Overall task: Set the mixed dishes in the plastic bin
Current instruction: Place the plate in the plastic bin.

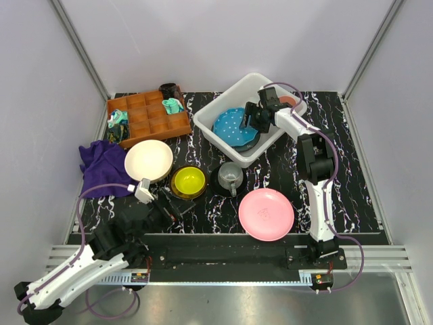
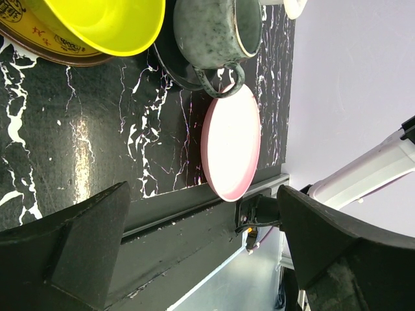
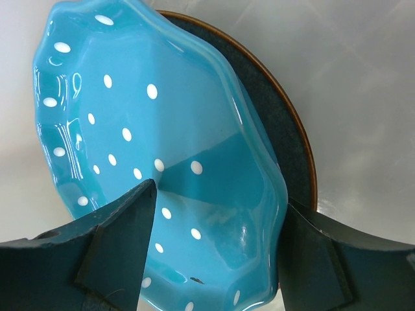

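**Top view.** The plastic bin (image 1: 215, 103) is sitting at the rear of the desk (image 1: 338, 169).
- Inside the bin, the blue white-dotted plate (image 1: 232, 125) is lying on the darker grey-blue plate (image 1: 247, 144).
- Something pink (image 1: 292, 100) is showing in the bin's far right corner, too hidden to identify.
- The right claw (image 1: 256, 116) is hanging inside the bin, just over the dotted plate.
- In front of the bin, the grey mug (image 1: 231, 175) is standing on the black saucer (image 1: 218, 181).
- The small yellow bowl (image 1: 188, 181), cream bowl (image 1: 149, 160) and pink plate (image 1: 266, 214) are also lying in front of the bin.
- Left of the bin, the wooden tray (image 1: 152, 125) is holding teal items in some of its compartments.
- The left claw (image 1: 172, 203) is hanging well in front of the bin, near the yellow bowl.

**Left wrist view.** The left claw (image 2: 202, 201) is standing spread wide with nothing between its fingers. The mug (image 2: 207, 32), yellow bowl (image 2: 97, 26) and pink plate (image 2: 232, 142) are lying ahead of it.

**Right wrist view.** The right claw (image 3: 220, 201) is spread, its fingers straddling the dotted plate (image 3: 162, 149) without pinching it. The plate is glossy turquoise with a scalloped rim. It is resting on the matte, brown-rimmed grey-blue plate (image 3: 285, 142), inside the translucent white bin (image 3: 363, 97).
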### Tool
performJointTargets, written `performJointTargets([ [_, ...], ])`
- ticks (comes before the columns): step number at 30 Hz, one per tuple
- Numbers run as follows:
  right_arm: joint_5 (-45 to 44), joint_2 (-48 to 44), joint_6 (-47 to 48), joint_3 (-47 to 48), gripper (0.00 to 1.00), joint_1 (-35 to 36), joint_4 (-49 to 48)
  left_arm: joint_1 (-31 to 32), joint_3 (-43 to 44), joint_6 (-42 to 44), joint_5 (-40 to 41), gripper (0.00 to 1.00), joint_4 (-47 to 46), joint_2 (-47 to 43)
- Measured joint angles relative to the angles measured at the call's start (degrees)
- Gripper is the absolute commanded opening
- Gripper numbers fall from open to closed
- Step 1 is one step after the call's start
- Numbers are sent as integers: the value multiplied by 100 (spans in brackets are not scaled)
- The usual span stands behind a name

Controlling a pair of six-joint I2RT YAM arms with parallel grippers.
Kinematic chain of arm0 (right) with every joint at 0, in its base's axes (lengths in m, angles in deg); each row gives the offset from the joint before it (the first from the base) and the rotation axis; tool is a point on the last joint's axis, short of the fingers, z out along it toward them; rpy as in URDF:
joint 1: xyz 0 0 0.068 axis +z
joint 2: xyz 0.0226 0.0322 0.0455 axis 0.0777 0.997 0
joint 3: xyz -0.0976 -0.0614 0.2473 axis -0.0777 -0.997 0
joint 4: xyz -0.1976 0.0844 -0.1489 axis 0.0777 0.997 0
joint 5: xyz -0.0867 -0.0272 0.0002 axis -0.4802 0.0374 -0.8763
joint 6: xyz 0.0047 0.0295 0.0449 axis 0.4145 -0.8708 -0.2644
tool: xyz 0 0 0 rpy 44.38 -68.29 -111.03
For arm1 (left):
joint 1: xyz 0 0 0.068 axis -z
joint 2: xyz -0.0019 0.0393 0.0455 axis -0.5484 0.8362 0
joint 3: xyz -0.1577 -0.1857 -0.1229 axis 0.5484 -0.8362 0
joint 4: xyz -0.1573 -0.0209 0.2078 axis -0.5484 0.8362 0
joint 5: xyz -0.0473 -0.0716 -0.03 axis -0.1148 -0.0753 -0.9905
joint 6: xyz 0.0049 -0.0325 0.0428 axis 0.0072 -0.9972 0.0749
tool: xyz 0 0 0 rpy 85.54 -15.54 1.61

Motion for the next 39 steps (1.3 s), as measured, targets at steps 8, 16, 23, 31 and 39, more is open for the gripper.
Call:
performJointTargets([
  [8,-101,-63,-7,-72,77,0,-22,0,-52,-7,-2,99,4,-26],
  [16,-144,-74,-42,-83,77,0,-26,0,-85,-15,0,99,2,-46],
  [23,-308,-118,-46,-140,76,0,-50,0,-85,-15,0,99,2,-46],
  [31,-450,-131,-50,-151,77,0,-57,0,-85,-15,0,99,2,-44],
  [39,-544,-136,-48,-151,78,0,-57,0,-85,-15,0,99,2,-44],
])
